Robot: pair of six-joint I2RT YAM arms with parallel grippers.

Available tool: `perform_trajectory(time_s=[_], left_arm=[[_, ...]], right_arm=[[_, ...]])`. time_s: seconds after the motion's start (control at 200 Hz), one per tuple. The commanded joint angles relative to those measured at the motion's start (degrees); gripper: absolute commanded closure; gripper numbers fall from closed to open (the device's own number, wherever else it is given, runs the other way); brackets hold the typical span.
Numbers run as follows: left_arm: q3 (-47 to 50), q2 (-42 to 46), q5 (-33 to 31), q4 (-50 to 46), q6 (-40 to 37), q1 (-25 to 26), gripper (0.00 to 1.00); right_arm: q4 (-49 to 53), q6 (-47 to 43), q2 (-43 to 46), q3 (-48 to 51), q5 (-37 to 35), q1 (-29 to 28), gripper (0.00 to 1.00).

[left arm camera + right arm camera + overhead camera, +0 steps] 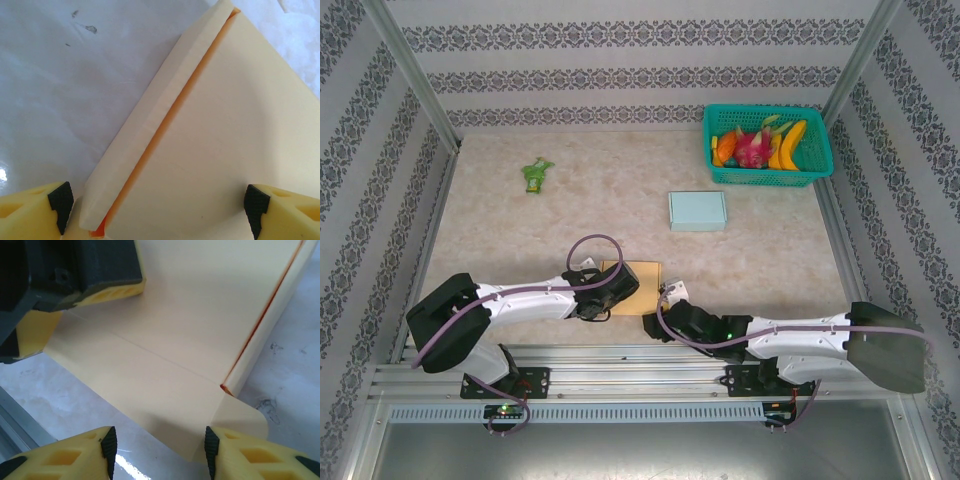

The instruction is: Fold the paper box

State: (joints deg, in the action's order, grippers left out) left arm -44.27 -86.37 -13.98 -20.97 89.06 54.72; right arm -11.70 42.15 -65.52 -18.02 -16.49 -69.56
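— So, starting nearest the arms: what is the right gripper [158,452] doing?
— Its jaws are parted over the near corner of the paper box [645,280]. A flat flap lies under them, with bare table [520,240] showing in the gap. One fingertip [212,450] sits right at the flap's small rounded corner tab. It is clamping nothing.
— And the left gripper [159,210]?
— Spread wide and released, low over the box from the left side. Its two black-tipped fingers straddle the sheet. Between them runs a raised side wall, folded up, with an orange seam along its foot.
— Where does the box lie?
— On the table just ahead of the two bases, between the grippers. It is mostly flat, with two opposite side walls turned up.
— And beyond it?
— A pale blue box [697,210] lies near the middle of the table, well apart. Further back on the left is a small green object [535,173], too small to name. In the far right corner stands a green basket [770,178] holding fruit [760,145].
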Motion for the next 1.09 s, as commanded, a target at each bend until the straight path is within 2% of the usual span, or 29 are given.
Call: perform_trajectory(time_s=[0.0,0.465,1.089], left_arm=[[1.3,-1.1,1.2,-6.3,0.8,1.1,0.10],[1.4,-0.8,0.8,-6.5,1.0,1.5,0.10],[1.6,-0.3,0.4,-6.6,0.9,1.5,0.10]], right_arm=[[1.4,0.7,0.5,-0.7,-4.7,-0.4,0.47],[-0.3,0.3,-5.7,-4.3,-3.1,-0.3,0.47],[-3.9,1.5,-6.2,-5.2,3.2,-0.2,0.53]])
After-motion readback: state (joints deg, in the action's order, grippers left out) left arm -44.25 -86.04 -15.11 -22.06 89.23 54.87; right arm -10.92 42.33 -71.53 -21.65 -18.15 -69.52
